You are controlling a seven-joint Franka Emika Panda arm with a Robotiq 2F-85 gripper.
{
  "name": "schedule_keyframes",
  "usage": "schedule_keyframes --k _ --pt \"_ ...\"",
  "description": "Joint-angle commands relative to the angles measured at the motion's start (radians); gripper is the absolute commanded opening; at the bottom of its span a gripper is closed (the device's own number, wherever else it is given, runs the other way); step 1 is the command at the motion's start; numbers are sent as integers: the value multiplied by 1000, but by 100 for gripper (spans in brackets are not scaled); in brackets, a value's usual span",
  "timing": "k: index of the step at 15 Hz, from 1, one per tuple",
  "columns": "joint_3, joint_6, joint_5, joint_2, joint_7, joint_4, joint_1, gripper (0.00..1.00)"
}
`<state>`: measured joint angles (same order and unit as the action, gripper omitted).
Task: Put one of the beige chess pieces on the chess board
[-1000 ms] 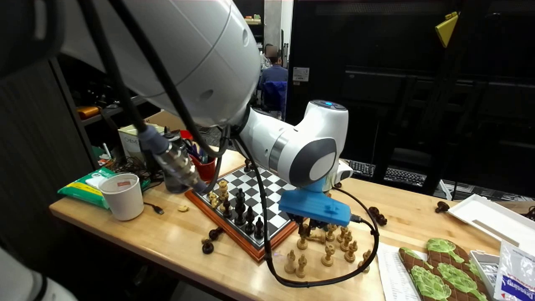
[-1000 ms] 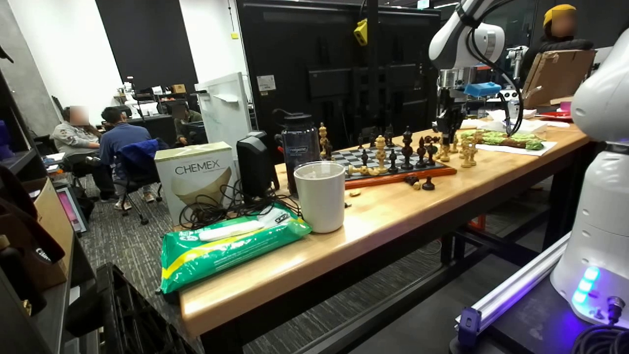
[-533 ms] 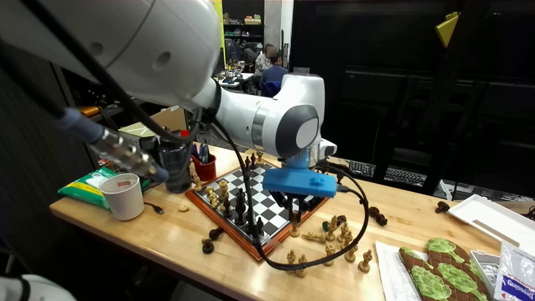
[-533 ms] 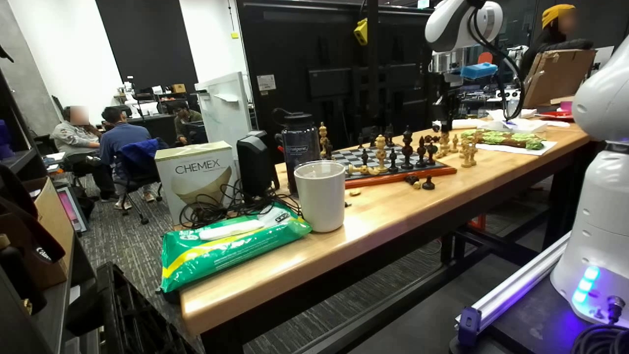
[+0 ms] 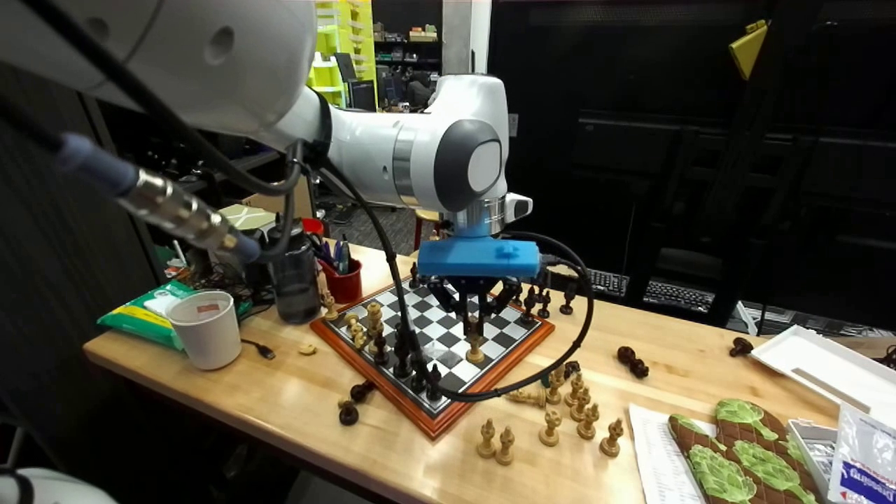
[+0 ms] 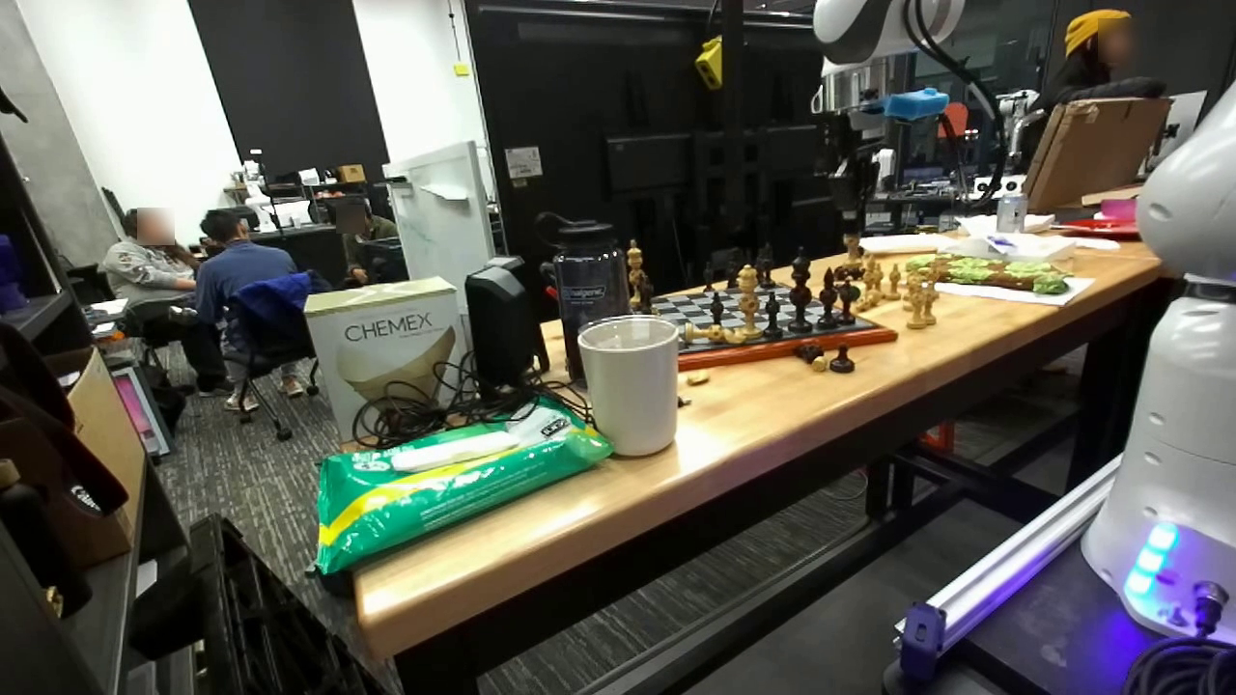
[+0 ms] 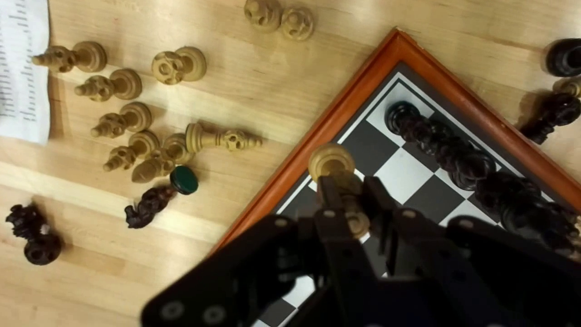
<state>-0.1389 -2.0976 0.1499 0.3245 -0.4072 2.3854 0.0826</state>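
Note:
My gripper (image 5: 474, 323) is shut on a beige chess piece (image 5: 474, 350) and holds it upright over the chess board (image 5: 511, 358). In the wrist view the gripper (image 7: 349, 186) has its fingers on both sides of the piece (image 7: 330, 159), whose base shows beyond the fingertips, over the squares near the frame (image 7: 283, 181). In an exterior view the held piece (image 6: 853, 249) appears raised above the board (image 6: 792, 349). Other beige pieces (image 7: 172, 66) stand on the table beside the board, and one lies on its side (image 7: 222, 140). A tall beige piece (image 5: 374, 325) stands on the board.
Dark pieces (image 7: 458, 154) stand along a board edge, and more (image 5: 530, 308) stand near the far corner. Fallen dark pieces (image 5: 632, 362) lie on the table. A white cup (image 5: 204, 329), a bottle (image 5: 294, 287) and a patterned mitt (image 5: 742, 448) are around. A cable (image 5: 588, 301) loops from the wrist.
My gripper has risen and moved from beside the beige pieces on the table to over the board, carrying the piece with it. The other pieces look unmoved.

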Motion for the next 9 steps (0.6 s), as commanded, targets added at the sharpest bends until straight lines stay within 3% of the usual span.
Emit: schedule_keyframes --k 1,9 --pt "-12 31 -24 -28 -49 -37 -23 5" --pt "-37 28 -122 -50 -147 -7 -28 5"
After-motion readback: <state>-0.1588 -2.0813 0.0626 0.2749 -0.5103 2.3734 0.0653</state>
